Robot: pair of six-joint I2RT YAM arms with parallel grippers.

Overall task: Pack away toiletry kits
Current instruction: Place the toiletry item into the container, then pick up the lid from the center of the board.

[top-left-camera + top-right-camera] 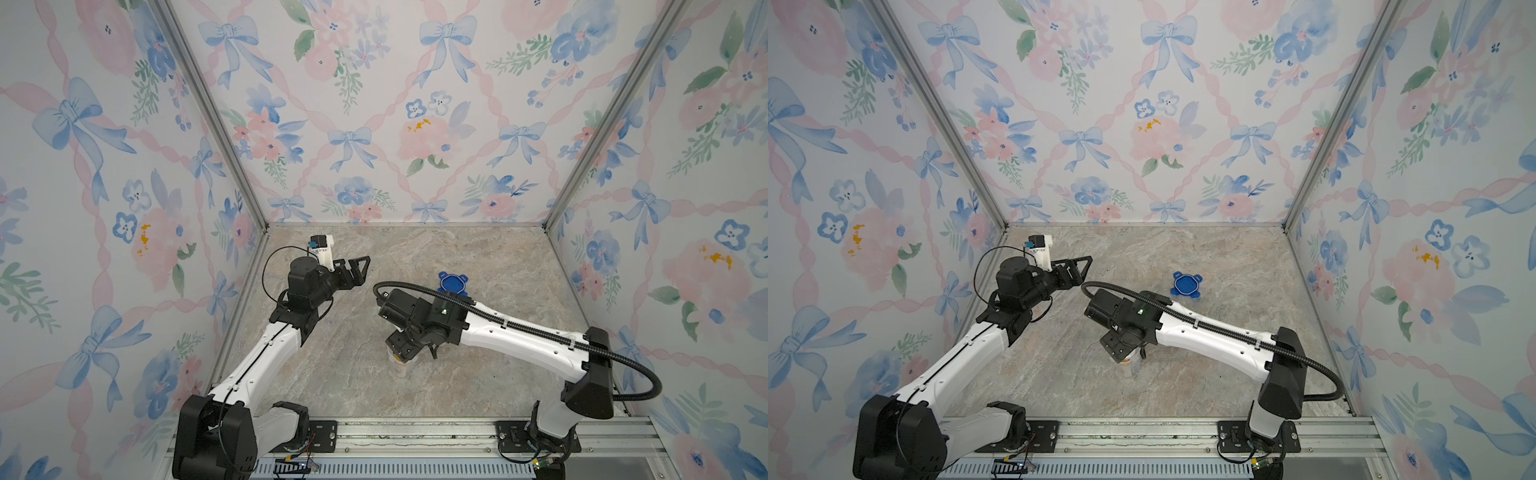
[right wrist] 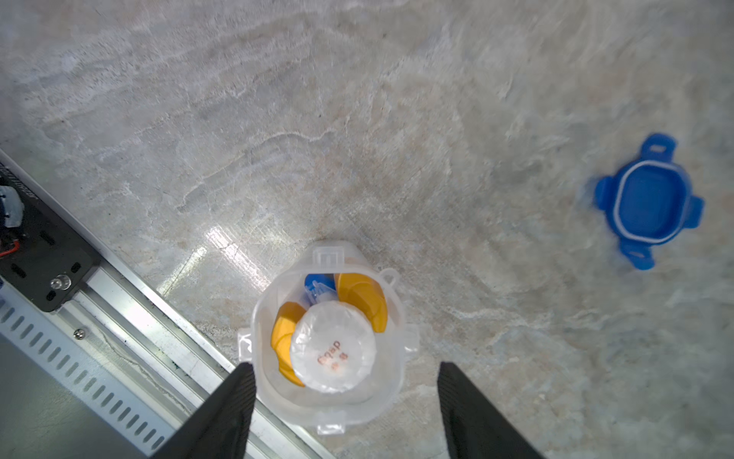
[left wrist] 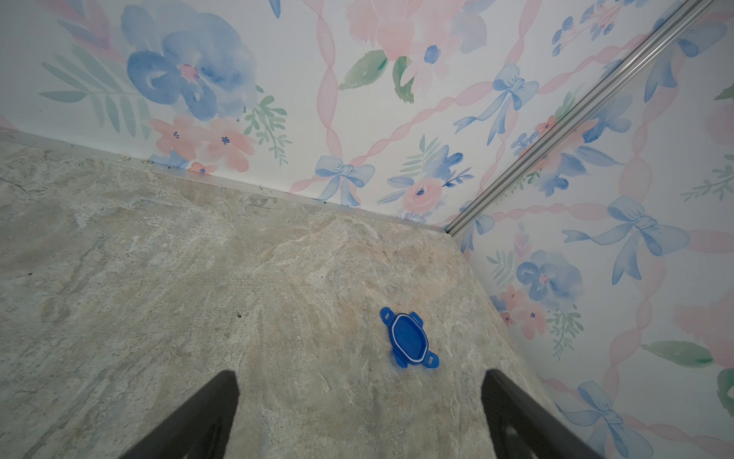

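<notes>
1. Floral wallpaper with blue bows lines three walls around a marbled grey-beige tabletop (image 1: 415, 257); an aluminium rail (image 1: 415, 432) runs along the near edge.
2. Sitting at about 6 o'clock from the table's centre in a top view, a translucent plastic cup (image 1: 398, 368) stands upright under the right arm's wrist.
3. Seen from the right wrist camera, the cup (image 2: 391, 401) holds the toiletry kit: two orange caps (image 2: 363, 296) side by side, a bit of the blue-printed tube (image 2: 315, 284) beside them, and the round white disc (image 2: 333, 346) lying on top of them all.
4. Pointing down above the cup, the right gripper (image 2: 343, 409) has its two dark fingers (image 2: 230, 409) spread wide, one on each side of the cup; the jaws grasp nothing.
5. At roughly 2 o'clock from the cup, well apart, a blue lid with four clip tabs (image 1: 452, 284) lies flat on the table with its white-ringed inner side up.
6. Over at 10 o'clock, the left gripper (image 1: 358, 270) hangs above bare table, released, fingers (image 3: 206, 413) fully apart and empty; the lid (image 3: 409, 339) lies ahead of it.
</notes>
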